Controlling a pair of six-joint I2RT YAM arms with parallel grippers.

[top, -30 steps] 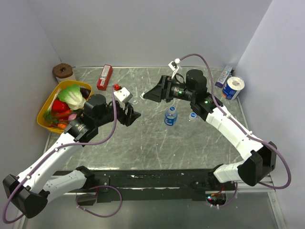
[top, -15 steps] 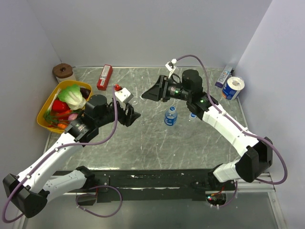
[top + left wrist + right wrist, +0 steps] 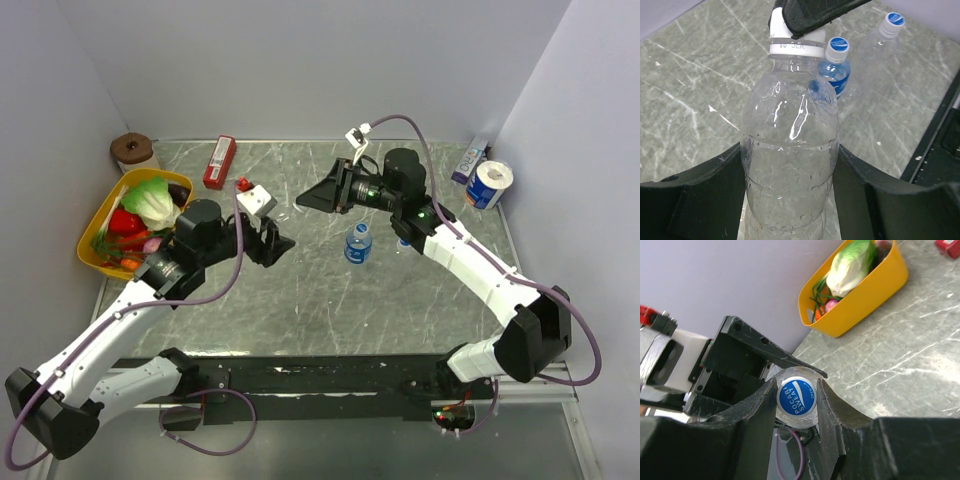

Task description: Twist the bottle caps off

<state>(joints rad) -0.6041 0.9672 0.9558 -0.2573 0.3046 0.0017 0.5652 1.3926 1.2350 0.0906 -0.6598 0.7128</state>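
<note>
1. Top external view: left gripper (image 3: 275, 240) and right gripper (image 3: 312, 199) meet nose to nose above the table (image 3: 300, 300), with the held bottle (image 3: 284, 213) between them. It is too small here to read either grip. The labelled bottle (image 3: 356, 245) stands apart to the right, capped
2. Left wrist view: left gripper (image 3: 790, 195) is clamped narrow on the lower body of the held bottle (image 3: 790, 145), a finger touching each side, bottle upright. The cap (image 3: 796, 44) sits on top, half covered by the right gripper's finger. Judgement: this grip must resist rotation, firm without crushing the thin wall
3. Right wrist view: right gripper (image 3: 796, 396) has both fingers (image 3: 757, 410) pressed against the cap (image 3: 796, 395), which sits centred between them, blue face toward the camera. Judgement: the step in hand is the twist. Turn squarely about the bottle's axis and avoid lifting until the thread releases, or the cap may slip
</note>
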